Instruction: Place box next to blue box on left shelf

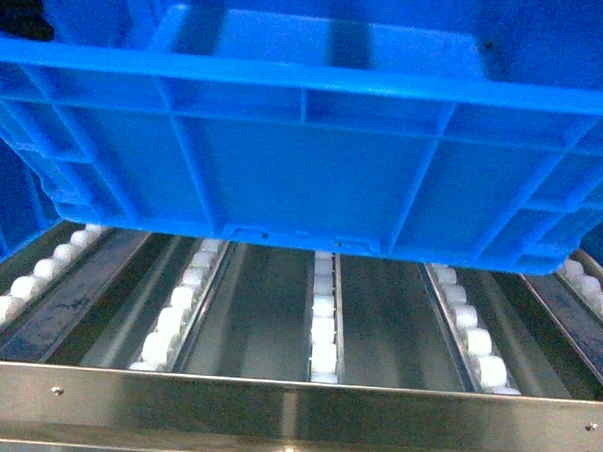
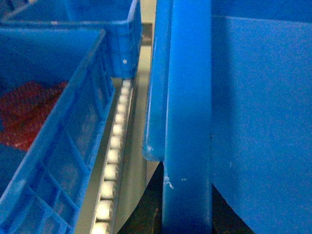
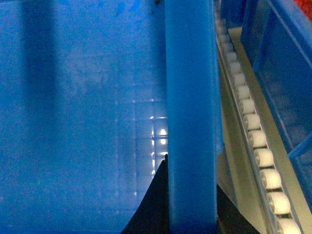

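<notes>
The box (image 1: 304, 176) fills the upper half of the head view, its ribbed front wall hanging over the roller lanes of the left shelf (image 1: 294, 406). My left gripper (image 2: 187, 214) is shut on the box's left rim (image 2: 187, 122), a dark finger (image 2: 151, 209) on each side of it. The box's right rim (image 3: 190, 97) is clamped the same way by my right gripper (image 3: 191, 209). The blue box (image 2: 53, 161) stands on the shelf just left of the held one, a roller lane (image 2: 114, 151) apart, with red material (image 2: 24, 117) inside. Both grippers show in part in the head view.
A second blue crate (image 2: 97, 29) stands behind the left one. Another blue crate (image 3: 282, 87) sits beyond the roller lane (image 3: 258, 141) on the right. The riveted steel front rail (image 1: 124, 393) crosses the bottom of the head view, with several roller lanes (image 1: 322, 327) behind it.
</notes>
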### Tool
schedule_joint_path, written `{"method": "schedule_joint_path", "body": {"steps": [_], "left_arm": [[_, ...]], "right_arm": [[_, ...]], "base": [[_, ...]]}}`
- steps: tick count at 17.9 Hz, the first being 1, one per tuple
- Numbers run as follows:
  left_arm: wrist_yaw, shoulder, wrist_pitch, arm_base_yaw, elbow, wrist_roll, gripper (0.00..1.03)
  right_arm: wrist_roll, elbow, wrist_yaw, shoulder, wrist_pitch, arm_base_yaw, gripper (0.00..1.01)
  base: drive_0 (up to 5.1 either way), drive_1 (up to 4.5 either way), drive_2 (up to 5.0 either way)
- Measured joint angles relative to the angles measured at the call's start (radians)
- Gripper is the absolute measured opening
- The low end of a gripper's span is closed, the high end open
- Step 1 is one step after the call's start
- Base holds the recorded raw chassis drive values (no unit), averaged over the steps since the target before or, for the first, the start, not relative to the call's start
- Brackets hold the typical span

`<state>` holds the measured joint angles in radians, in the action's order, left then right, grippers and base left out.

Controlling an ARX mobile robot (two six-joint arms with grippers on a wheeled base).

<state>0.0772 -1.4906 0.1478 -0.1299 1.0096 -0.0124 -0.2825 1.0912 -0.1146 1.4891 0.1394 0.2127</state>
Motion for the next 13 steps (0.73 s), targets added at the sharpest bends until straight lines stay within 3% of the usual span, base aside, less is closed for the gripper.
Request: {"method": "schedule_joint_path", "body": {"steps": [2, 10, 13], "left_arm": [[-0.016, -0.091, -0.085, -0.016, 0.013, -0.022, 0.06], [-0.020, -0.142, -0.096, -0.035, 0.013, -0.045, 0.06], [-0.014, -0.156, -0.104, -0.061, 0.013, -0.073, 0.06]], "right_arm": [[-0.013, -0.009, 0.029, 0.073, 0.038, -0.019, 0.08], [-0.013, -0.018, 0.040, 0.120, 0.046, -0.048, 0.08], [0.003, -0.003, 0.059, 0.138, 0.057, -0.071, 0.08]], "base": [[0.0, 0.00, 0.0], [0.0, 0.00, 0.0], [0.0, 0.00, 0.0]]}}
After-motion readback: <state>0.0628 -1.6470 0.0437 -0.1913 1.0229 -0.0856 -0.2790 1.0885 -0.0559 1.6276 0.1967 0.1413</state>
